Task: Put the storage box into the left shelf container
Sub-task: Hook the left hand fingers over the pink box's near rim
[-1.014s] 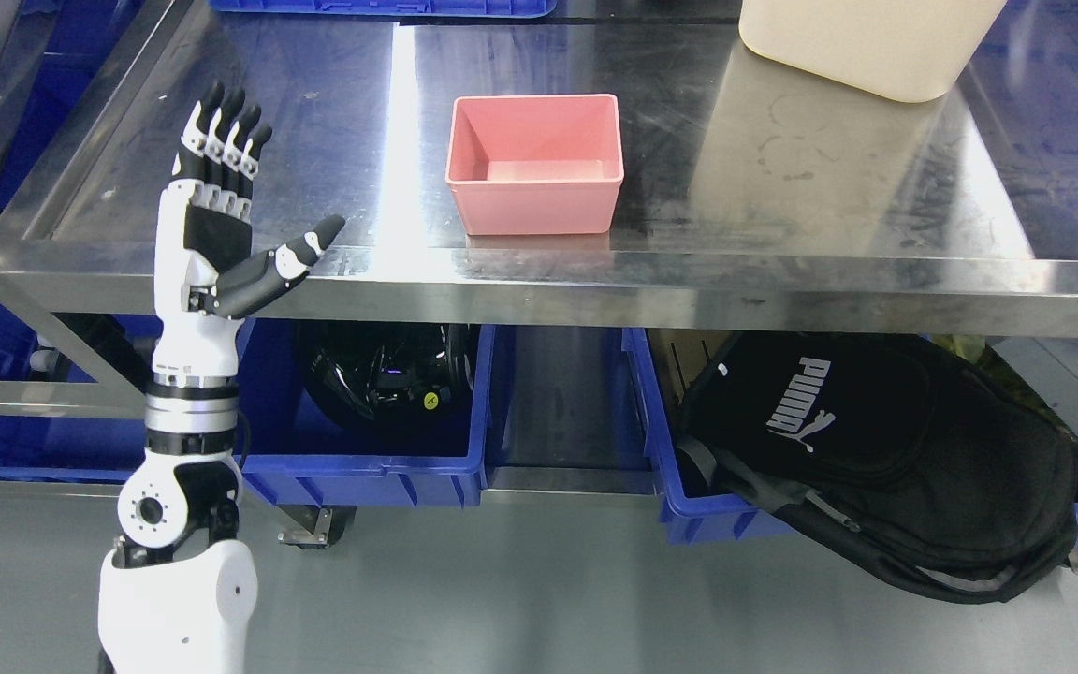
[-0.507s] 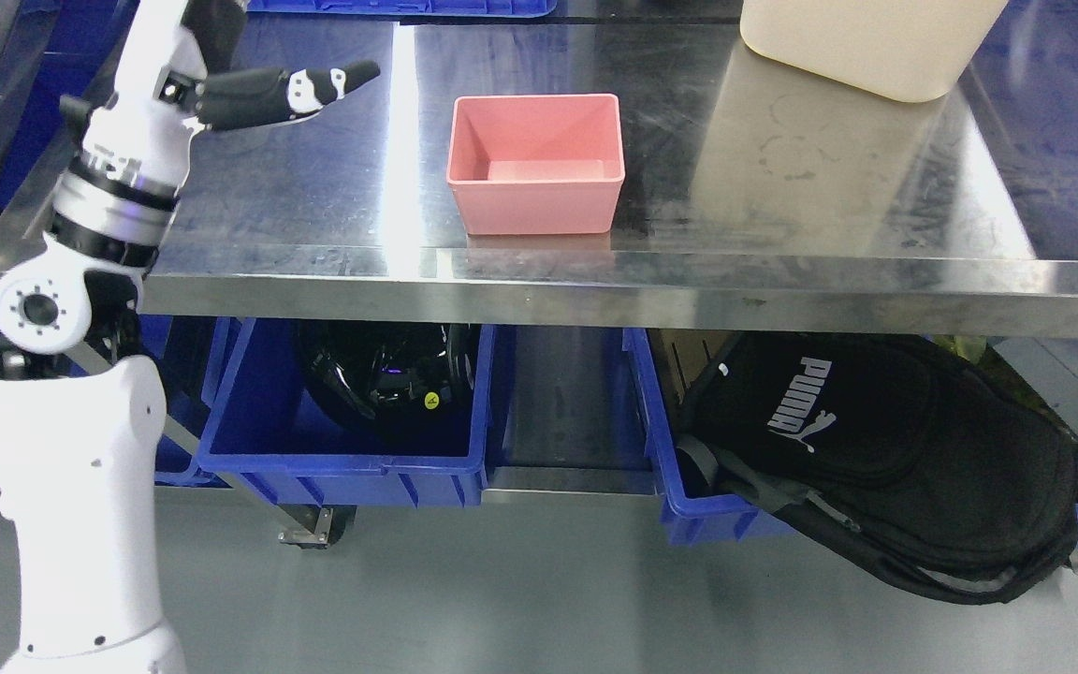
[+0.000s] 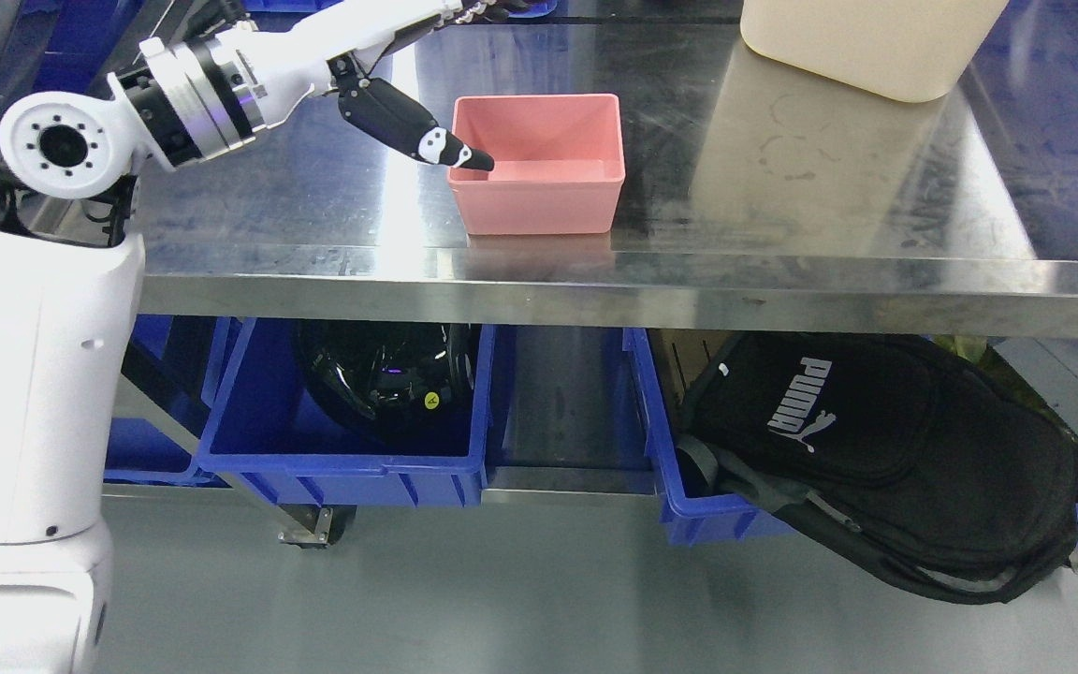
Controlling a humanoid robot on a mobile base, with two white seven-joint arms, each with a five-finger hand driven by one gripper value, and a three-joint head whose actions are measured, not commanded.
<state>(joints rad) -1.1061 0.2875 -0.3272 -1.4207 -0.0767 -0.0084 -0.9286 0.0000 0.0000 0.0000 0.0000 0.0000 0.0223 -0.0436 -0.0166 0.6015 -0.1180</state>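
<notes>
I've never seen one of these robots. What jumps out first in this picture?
A white robot arm reaches in from the left, its left hand over the steel table, thumb tip at the left rim of an empty pink storage box. Below sit a blue bin with something black inside and a black backpack at the lower right.

Bright overhead light throws a white glare streak across the steel table [image 3: 782, 187]. The picture is sharp. The space beneath lies in shadow.

Pink storage box [image 3: 536, 178]: rectangular, open-topped, empty, upright near steel shelf's front edge.
</notes>
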